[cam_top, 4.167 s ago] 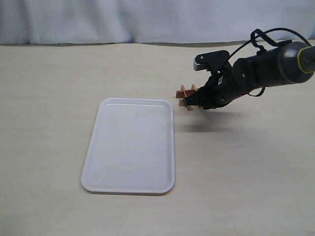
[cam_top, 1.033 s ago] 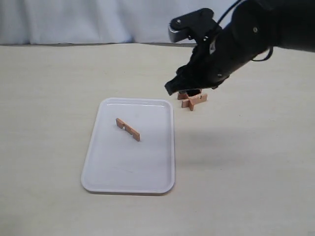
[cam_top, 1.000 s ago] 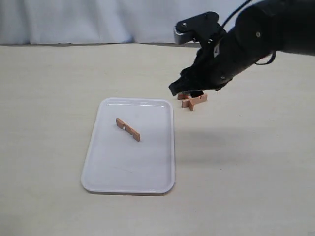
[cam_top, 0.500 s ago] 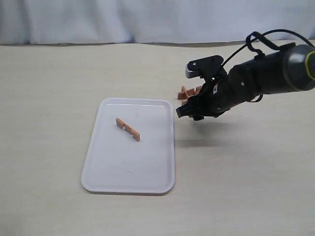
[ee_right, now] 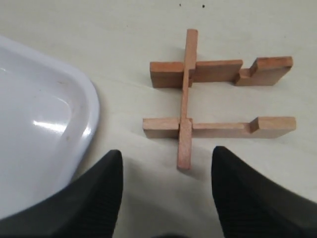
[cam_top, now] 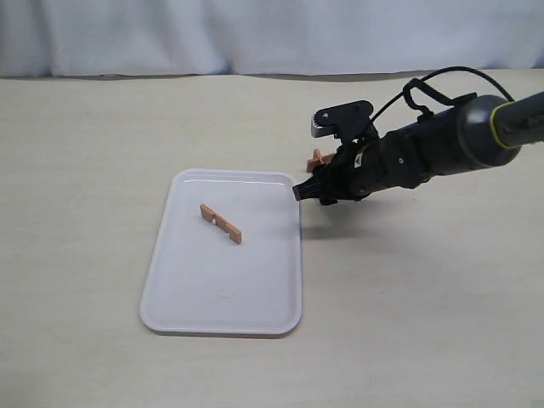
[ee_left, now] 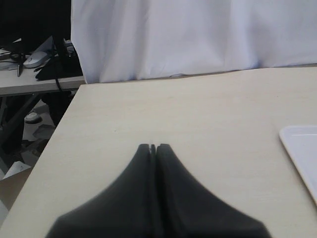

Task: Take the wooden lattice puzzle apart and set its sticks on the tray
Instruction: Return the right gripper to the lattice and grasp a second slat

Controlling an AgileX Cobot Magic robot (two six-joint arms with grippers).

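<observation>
The wooden lattice puzzle (ee_right: 218, 101) lies on the table beside the tray; three sticks are still joined, one crossing two. In the exterior view only a corner of the puzzle (cam_top: 317, 159) shows behind the right arm. One loose stick (cam_top: 221, 223) lies on the white tray (cam_top: 255, 297). My right gripper (ee_right: 166, 163) is open and empty, low over the table just short of the puzzle, by the tray's corner (ee_right: 74, 99); from outside the right gripper (cam_top: 308, 190) sits at the tray's far right corner. My left gripper (ee_left: 153, 147) is shut with nothing in it, away from the puzzle.
A white curtain (cam_top: 255, 34) hangs behind the table. In the left wrist view the table's edge (ee_left: 54, 134) drops off to a cluttered floor and a second desk (ee_left: 29, 79). The tray's corner (ee_left: 297, 144) shows at that view's side.
The right arm released one stick onto the tray, lifted, then came back down low in front of the remaining three-stick puzzle. The left arm has not visibly moved.
</observation>
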